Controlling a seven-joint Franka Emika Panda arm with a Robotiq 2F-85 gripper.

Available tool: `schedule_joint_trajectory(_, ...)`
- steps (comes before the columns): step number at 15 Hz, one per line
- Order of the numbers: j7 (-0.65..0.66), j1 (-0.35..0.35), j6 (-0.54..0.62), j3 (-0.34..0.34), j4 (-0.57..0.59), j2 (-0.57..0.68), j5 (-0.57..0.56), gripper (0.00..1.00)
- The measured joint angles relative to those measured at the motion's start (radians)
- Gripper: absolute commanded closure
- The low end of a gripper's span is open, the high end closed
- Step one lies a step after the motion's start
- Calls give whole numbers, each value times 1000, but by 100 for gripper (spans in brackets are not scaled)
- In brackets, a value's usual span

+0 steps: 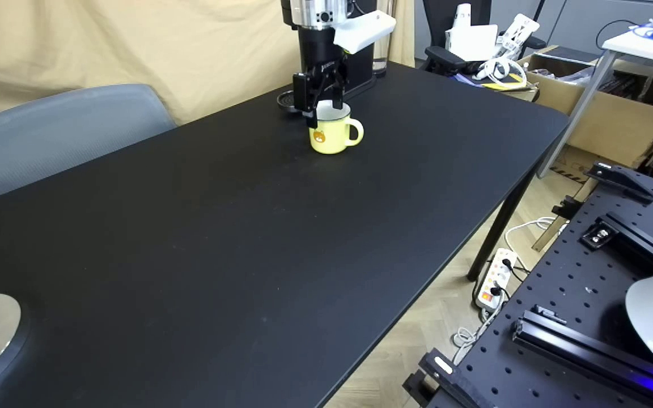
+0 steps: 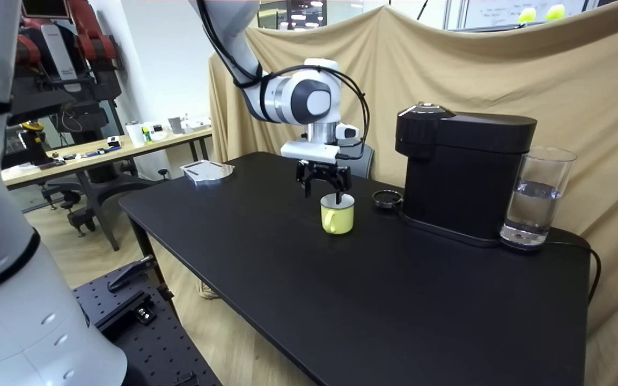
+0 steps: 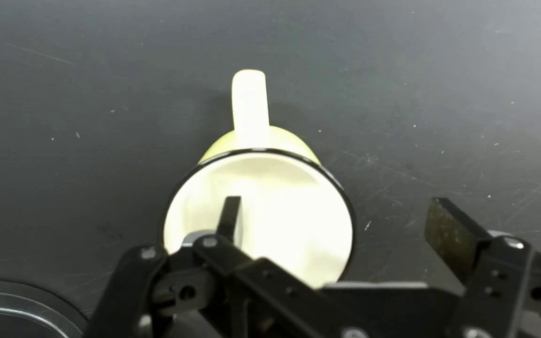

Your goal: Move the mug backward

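Observation:
The pale yellow mug (image 1: 326, 141) stands upright on the black table, and it also shows in an exterior view (image 2: 337, 220). In the wrist view its light inside and dark rim (image 3: 294, 197) are seen from above, with the handle pointing to the top. My gripper (image 3: 336, 202) is open. In the wrist view one finger is over or inside the mug's opening and the other is outside it to the right, so the near wall lies between them. The gripper also shows just above the mug in both exterior views (image 1: 325, 115) (image 2: 323, 196). Whether a finger touches the mug cannot be told.
A black coffee machine (image 2: 464, 177) stands beside the mug, with a round metal drip tray (image 2: 387, 198) at its front. A tall glass of water (image 2: 534, 209) stands behind it. A clear plate (image 2: 207, 171) lies at the table's far end. A chair (image 1: 66, 136) stands against the table.

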Motion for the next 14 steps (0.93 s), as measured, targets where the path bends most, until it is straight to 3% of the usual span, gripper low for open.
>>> schedule_joint_trajectory(1,0,1,-1,0,11,11,-6,0)
schedule_joint_trajectory(2,1,2,-2,0,22,23,-10,25)
schedule_joint_trajectory(3,1,4,-4,0,33,34,-13,26)
schedule_joint_trajectory(11,0,12,-7,3,102,100,-34,83)
schedule_joint_trajectory(14,0,16,-9,3,112,104,-49,99)
